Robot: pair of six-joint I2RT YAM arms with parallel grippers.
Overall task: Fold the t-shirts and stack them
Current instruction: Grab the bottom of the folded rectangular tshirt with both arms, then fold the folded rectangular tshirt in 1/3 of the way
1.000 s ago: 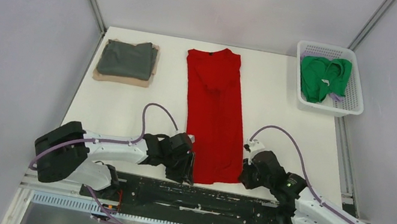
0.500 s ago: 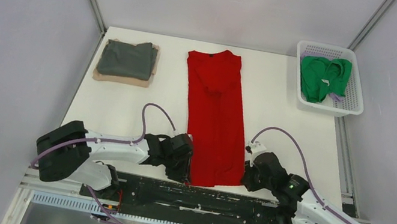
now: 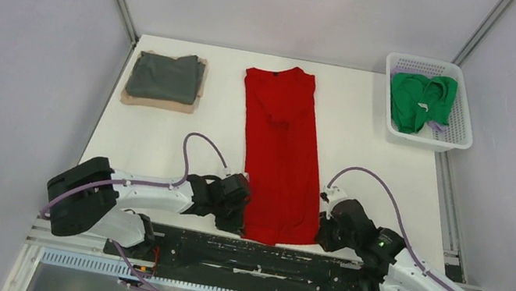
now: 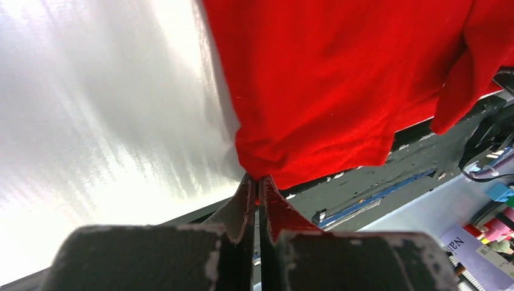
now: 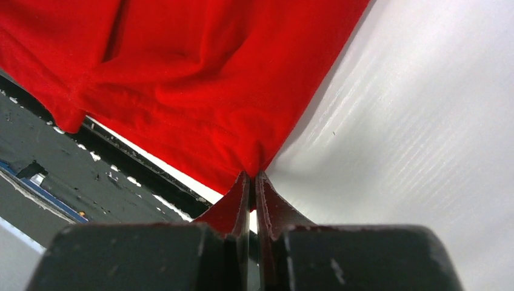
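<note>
Red t-shirt [image 3: 279,149] is lying lengthwise down the middle of the table [image 3: 370,164], folded into a long narrow strip. Its collar end is pointing at the far edge and its hem end is reaching just past the near edge, over the black rail [image 3: 282,264].

Left gripper [image 4: 257,182] is pinching the near left corner of the hem, jaws pressed together on the cloth. Right gripper [image 5: 253,177] is pinching the near right corner the same way, jaws tight on the fabric. Both arms are lying low along the near edge, one on each side of the red t-shirt. The cloth between the two corners is sagging and wrinkling a little.

Dark grey t-shirt [image 3: 165,76] is sitting folded on top of a folded tan t-shirt [image 3: 159,103] near the far left corner. Green t-shirt [image 3: 421,100] is lying crumpled inside the white lattice basket [image 3: 458,139] at the far right corner.
</note>
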